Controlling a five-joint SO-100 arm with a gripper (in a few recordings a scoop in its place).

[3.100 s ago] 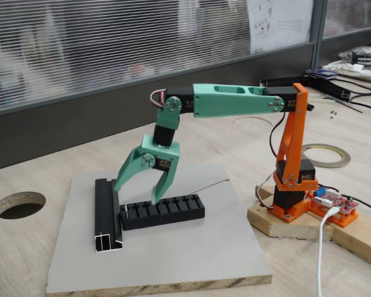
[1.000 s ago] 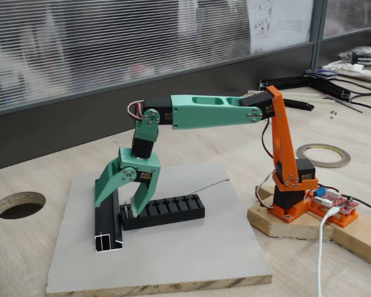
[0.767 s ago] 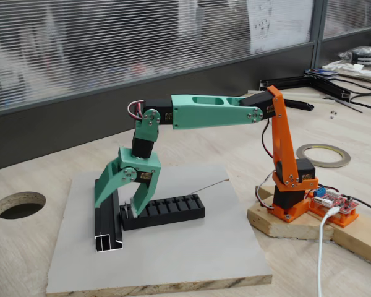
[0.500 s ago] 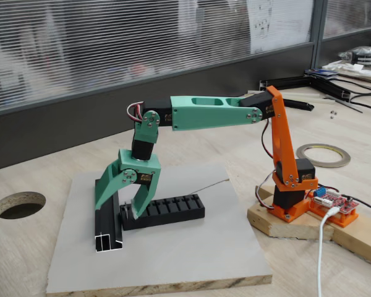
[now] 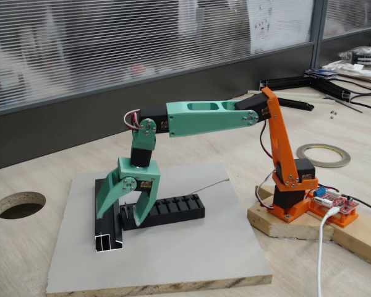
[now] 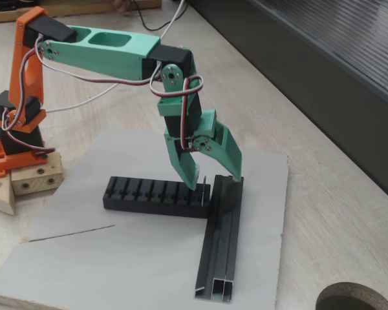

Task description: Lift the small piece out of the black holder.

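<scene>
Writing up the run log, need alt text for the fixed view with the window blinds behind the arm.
A green and orange arm reaches left, its open gripper lowered over the left end of the black holder on a grey board. A black rail lies beside the holder's left end.

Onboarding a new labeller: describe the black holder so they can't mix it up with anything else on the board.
On the grey board, find the low matte black block under the green hand: that is the black holder, lying flat with a row of narrow slots along its top. The black rail butting against its end is longer, unslotted, and has a silvery cut end.
</scene>
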